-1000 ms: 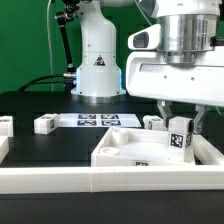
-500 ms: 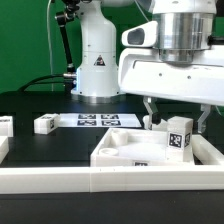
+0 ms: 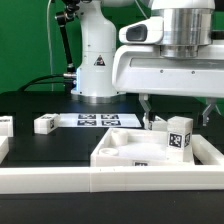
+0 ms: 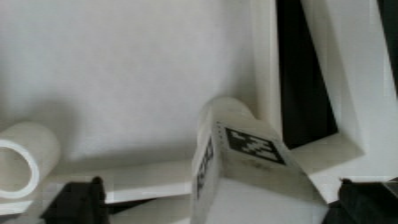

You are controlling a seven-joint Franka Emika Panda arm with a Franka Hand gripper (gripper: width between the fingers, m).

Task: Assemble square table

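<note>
White claw (image 3: 178, 110) wide, clear of leg (image 3: 180, 136)

Bright even light, whites glaring against black desk (image 3: 50, 150), faint soft shadows, exterior view sharp, wrist view blurred

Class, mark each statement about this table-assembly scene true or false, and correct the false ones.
1. The fingers of the gripper stand open, gripping nothing. True.
2. A loose leg sits on the black table near the marker board. True.
3. The tagged leg below the gripper lies flat on the black table. False: it stands upright on the tabletop.
4. The gripper hangs over the loose leg. False: it hangs over the tagged leg.
</note>
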